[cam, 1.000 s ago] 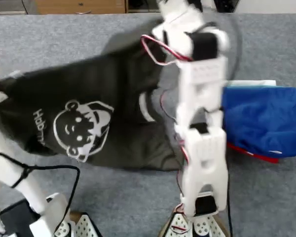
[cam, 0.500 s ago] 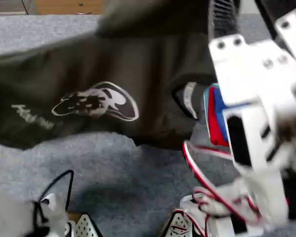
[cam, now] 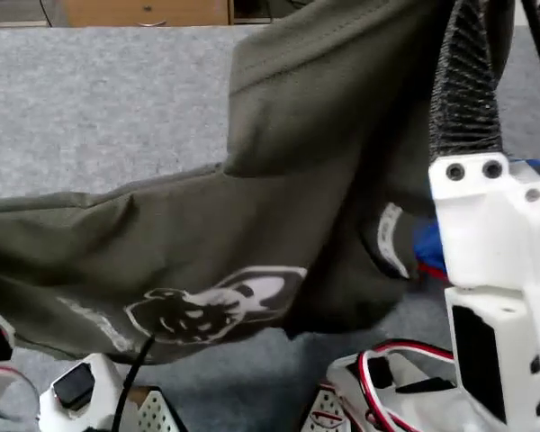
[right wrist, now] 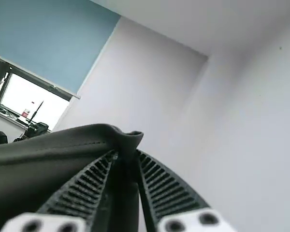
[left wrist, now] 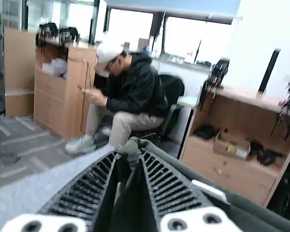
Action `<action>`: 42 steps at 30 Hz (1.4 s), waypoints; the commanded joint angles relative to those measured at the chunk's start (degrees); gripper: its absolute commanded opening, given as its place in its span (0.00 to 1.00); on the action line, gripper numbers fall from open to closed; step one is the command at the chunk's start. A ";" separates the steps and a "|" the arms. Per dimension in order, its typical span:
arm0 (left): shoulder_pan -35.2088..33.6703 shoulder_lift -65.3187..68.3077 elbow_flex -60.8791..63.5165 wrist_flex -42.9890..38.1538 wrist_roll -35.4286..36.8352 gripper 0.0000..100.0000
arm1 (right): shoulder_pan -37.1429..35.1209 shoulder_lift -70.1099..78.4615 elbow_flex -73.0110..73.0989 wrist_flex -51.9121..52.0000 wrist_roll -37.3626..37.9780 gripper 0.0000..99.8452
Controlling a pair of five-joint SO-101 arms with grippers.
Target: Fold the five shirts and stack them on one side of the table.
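While my left claw [left wrist: 129,153] and right claw [right wrist: 126,152] each pinch the dark green shirt [cam: 297,135] up over the grey table [cam: 99,99], I should lower both evenly so it lands flat.

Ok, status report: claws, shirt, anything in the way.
Left claw shut on olive shirt. Right claw shut on it too. Shirt held up, hanging between both. Blue shirt partly hidden behind it.
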 commanded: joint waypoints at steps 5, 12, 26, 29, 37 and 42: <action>-0.79 -6.90 11.78 0.53 -0.26 0.02 | -6.02 0.22 0.48 -5.98 4.04 0.00; -0.79 -8.66 12.75 0.44 -1.67 0.02 | -6.20 0.13 1.54 -7.30 3.87 0.00; -0.79 -8.48 11.78 -3.96 -3.69 0.02 | -6.20 -0.31 1.19 -7.03 3.60 0.00; -0.79 -8.48 9.14 -2.20 -3.78 0.02 | -6.29 -0.31 1.19 -3.52 3.43 0.00; -0.79 -8.48 7.82 0.62 -3.69 0.02 | -6.20 0.40 2.24 1.49 -2.46 0.00; -0.26 -7.78 15.74 -1.14 -3.25 0.02 | -5.67 3.38 10.15 -0.88 -2.46 0.00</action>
